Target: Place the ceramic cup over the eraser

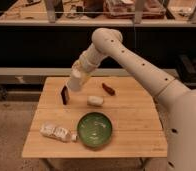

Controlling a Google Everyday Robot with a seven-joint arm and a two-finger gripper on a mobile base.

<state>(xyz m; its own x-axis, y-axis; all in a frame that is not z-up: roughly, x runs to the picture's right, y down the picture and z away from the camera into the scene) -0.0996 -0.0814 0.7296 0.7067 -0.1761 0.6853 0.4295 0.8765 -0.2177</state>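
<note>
My gripper (77,79), centre-left, pinches the ceramic cup (74,85) just upper-right of the eraser (65,95). Pick-up OK; covering not done yet.

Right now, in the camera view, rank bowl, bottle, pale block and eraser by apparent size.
Bowl, largest.
Bottle, second.
Pale block and eraser look alike: no ranking.
The gripper, raised beside the eraser, holds the cup.
</note>
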